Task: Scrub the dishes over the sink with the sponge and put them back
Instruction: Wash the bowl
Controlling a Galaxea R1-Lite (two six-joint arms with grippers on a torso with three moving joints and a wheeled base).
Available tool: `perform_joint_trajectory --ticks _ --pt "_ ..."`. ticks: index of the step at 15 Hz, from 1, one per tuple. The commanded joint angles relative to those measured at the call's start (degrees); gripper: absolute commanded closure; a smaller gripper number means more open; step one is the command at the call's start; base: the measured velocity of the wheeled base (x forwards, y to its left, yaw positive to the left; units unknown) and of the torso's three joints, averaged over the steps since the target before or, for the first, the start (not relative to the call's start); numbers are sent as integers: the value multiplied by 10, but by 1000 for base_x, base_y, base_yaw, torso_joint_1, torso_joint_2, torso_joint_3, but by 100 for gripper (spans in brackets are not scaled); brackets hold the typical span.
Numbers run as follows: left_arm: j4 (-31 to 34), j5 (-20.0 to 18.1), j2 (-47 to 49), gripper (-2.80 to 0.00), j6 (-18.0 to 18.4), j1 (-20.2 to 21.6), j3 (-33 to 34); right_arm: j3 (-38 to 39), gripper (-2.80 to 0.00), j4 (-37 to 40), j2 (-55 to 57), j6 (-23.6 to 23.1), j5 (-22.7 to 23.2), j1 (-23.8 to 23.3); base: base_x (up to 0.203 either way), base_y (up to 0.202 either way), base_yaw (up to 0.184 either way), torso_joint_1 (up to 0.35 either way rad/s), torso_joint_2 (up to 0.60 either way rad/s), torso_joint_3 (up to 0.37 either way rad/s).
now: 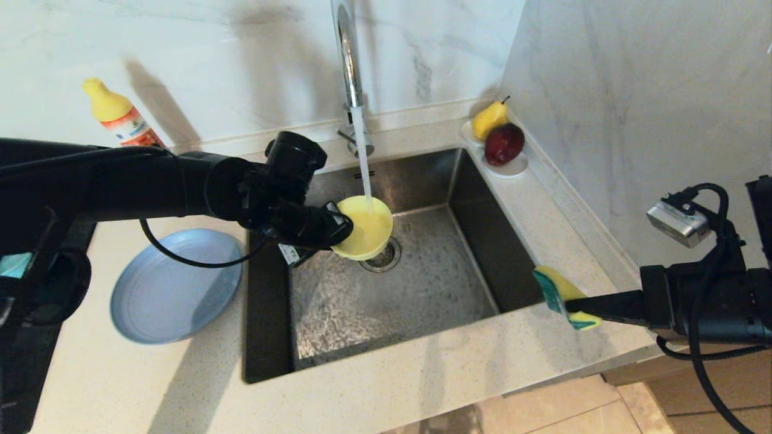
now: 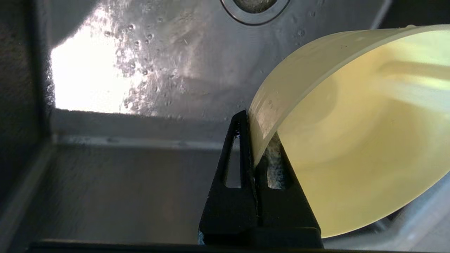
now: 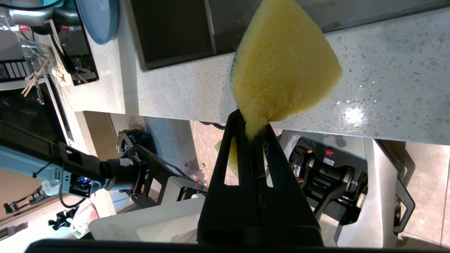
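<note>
Yellow-green bowl (image 1: 365, 229): matte, tilted slightly with the opening facing up, held above the sink (image 1: 422, 289) drain, directly under the running water. Grey-blue plate (image 1: 175, 286): wide, shallow, round, lying flat on the counter at 9 o'clock of the basin. Sponge (image 1: 564, 295): yellow with a green scouring face, pinched and creased, above the counter edge at 3 o'clock of the basin. Sink: rectangular brushed steel, wet floor, round strainer drain at centre.
</note>
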Motion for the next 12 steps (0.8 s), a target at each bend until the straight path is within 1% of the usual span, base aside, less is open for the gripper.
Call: perform_joint_trajectory --ticks 1,3,5,8,10,12 --pt "-20 1 18 0 -3 -1 2 0 0 1 -4 1 2 1 0 0 0 0 0 0" --pt "-56 0 23 0 -3 -1 3 3 0 -1 -1 1 3 0 0 0 0 0 0 0" --pt "-60 1 25 0 -3 -1 -1 7 0 -3 0 1 3 0 0 0 0 0 0 0" --pt "-39 4 17 0 0 -1 4 7 0 -3 4 1 10 0 0 0 0 0 0 0" --pt "5 4 2 0 4 -1 8 7 0 -3 7 2 10 0 0 0 0 0 0 0" --pt "24 5 -11 0 9 -1 10 9 0 -2 3 2 11 0 0 0 0 0 0 0"
